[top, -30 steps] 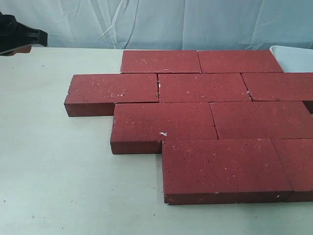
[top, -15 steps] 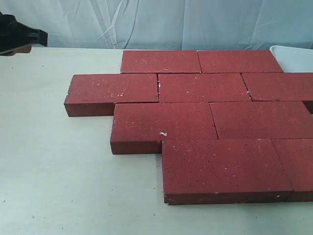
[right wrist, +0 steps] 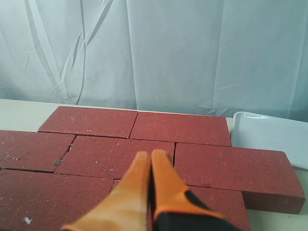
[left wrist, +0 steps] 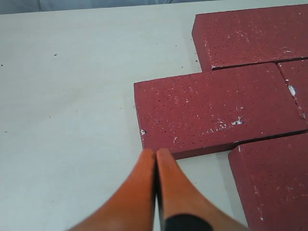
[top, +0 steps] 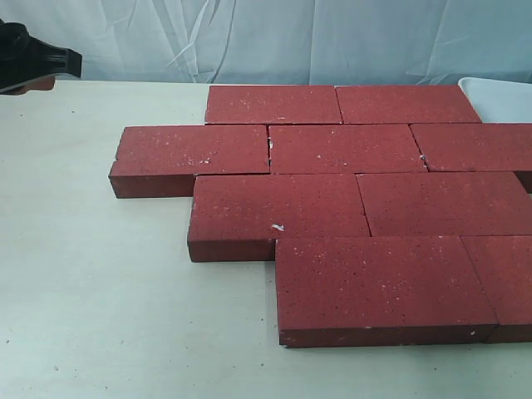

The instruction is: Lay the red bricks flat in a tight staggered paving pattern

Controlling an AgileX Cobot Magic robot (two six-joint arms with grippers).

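The left gripper (left wrist: 155, 153) is clenched on nothing, its orange fingers (left wrist: 139, 183) pressed together over the bare table (left wrist: 72, 120). The nearest edge of the red bricks (left wrist: 211, 110) lies well below and ahead of its tips. The right gripper (right wrist: 149, 155) is likewise clenched and empty. It hangs above the bricks, which lie flat beneath and ahead of it in staggered rows, sides touching. A white tray (right wrist: 269, 132) sits farther ahead, just beside the far rows.

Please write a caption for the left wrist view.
Left gripper, jaws shut, well away from the red bricks, which lie flat in staggered rows.
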